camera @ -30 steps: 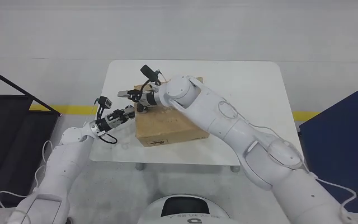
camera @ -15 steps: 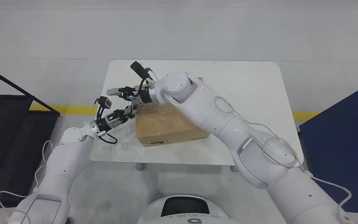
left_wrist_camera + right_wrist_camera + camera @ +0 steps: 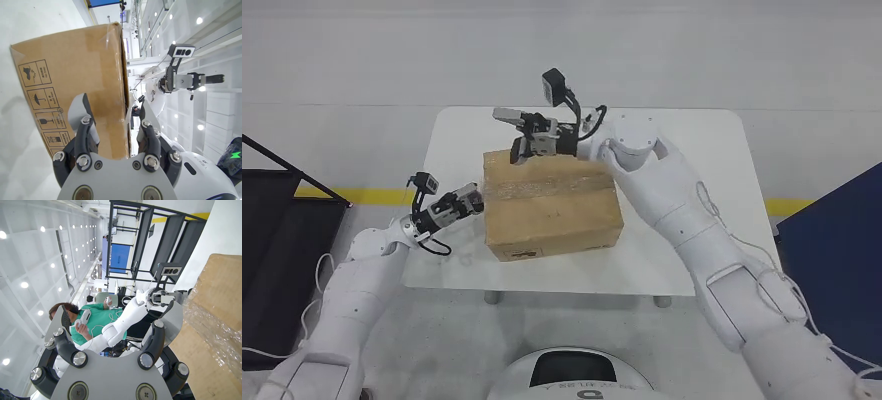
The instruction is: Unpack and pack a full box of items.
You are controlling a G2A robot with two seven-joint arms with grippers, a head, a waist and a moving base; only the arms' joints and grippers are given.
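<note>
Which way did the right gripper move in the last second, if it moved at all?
Yes. In the top view the right gripper went from beside the left edge of the box to its far left corner, away from the robot.

Cardboard box (image 3: 552, 205): closed, top flaps taped shut.
Brown carton standing flat and turned slightly askew. Wrinkled clear tape runs along the top seam and over the edges. One side wall carries black handling symbols; the near wall has a small dark printed mark. It sits on the white worktop (image 3: 692, 190), left of centre.
</note>
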